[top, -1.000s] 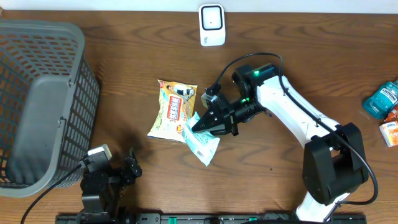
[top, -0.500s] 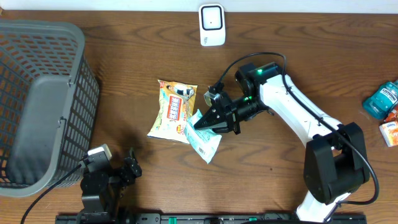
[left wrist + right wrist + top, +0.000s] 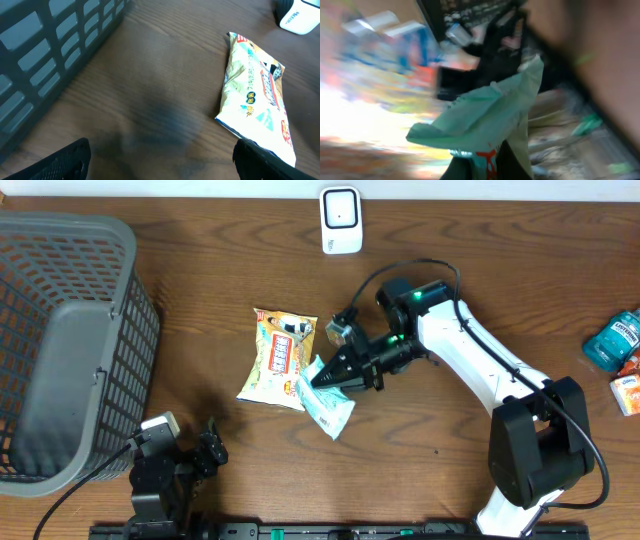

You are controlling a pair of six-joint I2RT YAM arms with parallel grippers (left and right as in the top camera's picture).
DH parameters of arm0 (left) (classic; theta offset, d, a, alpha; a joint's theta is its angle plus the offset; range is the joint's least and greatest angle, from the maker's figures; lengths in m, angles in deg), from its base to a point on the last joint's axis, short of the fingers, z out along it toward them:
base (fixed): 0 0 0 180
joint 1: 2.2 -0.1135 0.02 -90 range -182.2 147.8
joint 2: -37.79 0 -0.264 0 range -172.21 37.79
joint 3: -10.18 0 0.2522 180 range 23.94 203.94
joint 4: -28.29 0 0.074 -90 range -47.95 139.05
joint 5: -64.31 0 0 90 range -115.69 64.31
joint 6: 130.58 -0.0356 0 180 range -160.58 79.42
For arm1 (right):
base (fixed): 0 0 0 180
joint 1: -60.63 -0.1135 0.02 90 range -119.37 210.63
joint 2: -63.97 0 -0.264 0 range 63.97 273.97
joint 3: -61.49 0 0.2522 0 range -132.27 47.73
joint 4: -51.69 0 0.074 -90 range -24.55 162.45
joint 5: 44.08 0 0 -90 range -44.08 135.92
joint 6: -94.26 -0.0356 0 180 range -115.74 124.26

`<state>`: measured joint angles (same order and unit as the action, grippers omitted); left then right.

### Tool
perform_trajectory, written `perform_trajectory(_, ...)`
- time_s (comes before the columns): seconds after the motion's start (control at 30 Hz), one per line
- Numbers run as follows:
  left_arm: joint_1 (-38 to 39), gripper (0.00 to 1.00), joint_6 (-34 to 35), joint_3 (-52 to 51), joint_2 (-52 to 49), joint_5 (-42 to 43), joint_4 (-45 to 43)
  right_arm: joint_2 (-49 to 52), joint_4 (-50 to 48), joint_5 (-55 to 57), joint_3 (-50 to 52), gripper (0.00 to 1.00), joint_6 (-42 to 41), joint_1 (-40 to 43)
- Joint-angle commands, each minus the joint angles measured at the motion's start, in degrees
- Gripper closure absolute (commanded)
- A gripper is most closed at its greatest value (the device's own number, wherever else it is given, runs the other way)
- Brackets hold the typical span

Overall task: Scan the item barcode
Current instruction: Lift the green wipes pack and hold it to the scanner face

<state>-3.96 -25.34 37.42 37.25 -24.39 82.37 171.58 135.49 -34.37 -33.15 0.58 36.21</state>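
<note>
You have the light green packet point(image 3: 331, 410) pinched tight in your right gripper point(image 3: 319, 380), so next carry it over and turn its barcode toward the white scanner point(image 3: 340, 220), well off to the gripper's side.

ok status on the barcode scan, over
Right gripper shut on pale green plastic packet. Left gripper open, parked near grey mesh basket. Packet not yet at white scanner. Yellow snack bag lies right beside it.
</note>
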Motion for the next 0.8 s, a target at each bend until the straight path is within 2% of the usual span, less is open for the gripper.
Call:
perform_trajectory(0.0,0.02,0.09,0.28,-0.20,0.31,-0.48,-0.02,-0.44,-4.04,15.72,0.15,0.99,3.58,0.22)
perform_trajectory(0.3,0.02,0.09,0.31,-0.20,0.31,-0.48,-0.02,-0.42,-19.69,52.22,0.15,0.99,3.65,0.22)
perform_trajectory(0.43,0.02,0.09,0.28,-0.20,0.31,-0.48,-0.02,-0.28,-28.11,66.31,0.17,0.99,6.93,-0.22)
perform_trajectory(0.77,0.02,0.09,0.28,-0.20,0.31,-0.48,0.00,3.13,-53.55,69.09,0.15,0.99,15.58,-0.26)
